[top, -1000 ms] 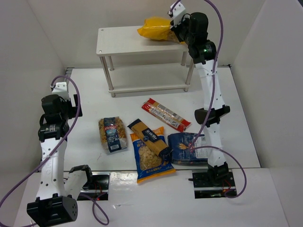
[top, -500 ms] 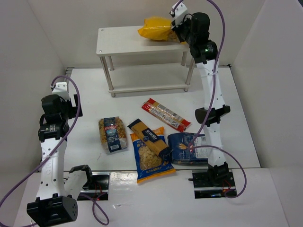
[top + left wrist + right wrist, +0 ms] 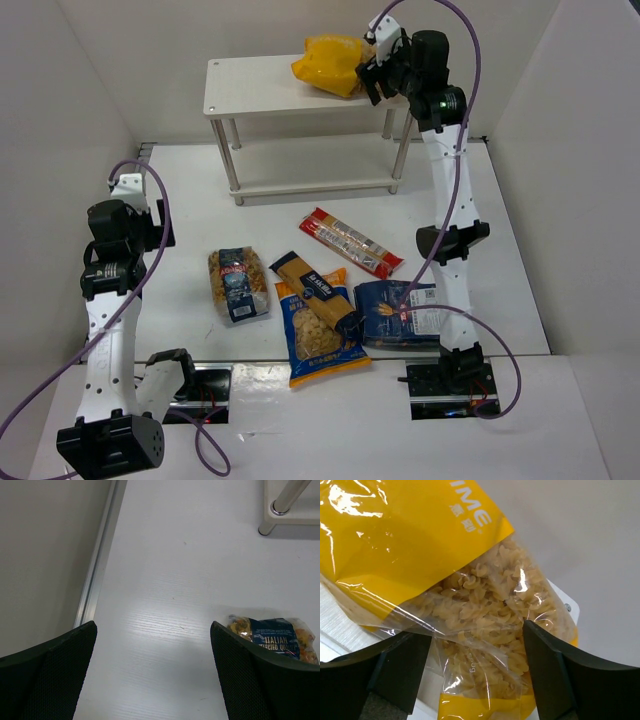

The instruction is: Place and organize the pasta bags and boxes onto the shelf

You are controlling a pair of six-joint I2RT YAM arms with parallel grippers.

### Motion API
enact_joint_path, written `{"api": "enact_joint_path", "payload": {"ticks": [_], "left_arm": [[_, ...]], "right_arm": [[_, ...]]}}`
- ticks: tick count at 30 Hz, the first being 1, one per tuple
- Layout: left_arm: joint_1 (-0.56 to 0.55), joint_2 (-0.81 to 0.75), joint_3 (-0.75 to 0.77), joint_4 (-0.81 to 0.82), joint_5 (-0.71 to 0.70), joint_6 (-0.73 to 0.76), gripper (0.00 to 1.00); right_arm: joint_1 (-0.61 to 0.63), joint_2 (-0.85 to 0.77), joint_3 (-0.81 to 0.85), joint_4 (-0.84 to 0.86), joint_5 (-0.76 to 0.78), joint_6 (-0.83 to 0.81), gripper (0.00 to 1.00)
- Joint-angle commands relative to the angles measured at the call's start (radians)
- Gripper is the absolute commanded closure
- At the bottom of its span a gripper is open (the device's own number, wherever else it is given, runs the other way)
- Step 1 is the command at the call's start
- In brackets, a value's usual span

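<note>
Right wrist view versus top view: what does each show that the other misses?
Only the right wrist view: spiral pasta inside the yellow bag. Only the top view: the legs of the shelf, the red spaghetti packet and four more packs on the table. Both: the yellow bag on the shelf's top board, the right gripper open by it.

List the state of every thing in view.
yellow-topped bag: lying on top board
shelf: upright
right gripper: open, bag between fingers
left gripper: open, empty
red spaghetti packet: flat on table
dark blue box: flat on table
dark-blue-labelled bag: flat on table
yellow-blue packs: overlapping on table
</note>
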Motion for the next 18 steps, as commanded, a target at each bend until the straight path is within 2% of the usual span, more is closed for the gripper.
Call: {"api": "enact_joint_path", "payload": {"ticks": [1,5,18], "left_arm": [[0.008,-0.012,0.005,0.021,0.02,0.012,0.0],[0.008,-0.021,0.005,0.021,0.02,0.012,0.0],[0.008,-0.049,0.005,0.021,0.049,0.012,0.0]], "right_arm": [[-0.023,0.032,-0.004,-0.223,-0.02,0.029,0.17],[-0.023,-0.027,-0.004,-0.232,-0.063,0.029,0.12],[-0.023,-0.252,-0.066,-0.27,-0.141,0.02,0.06]]}}
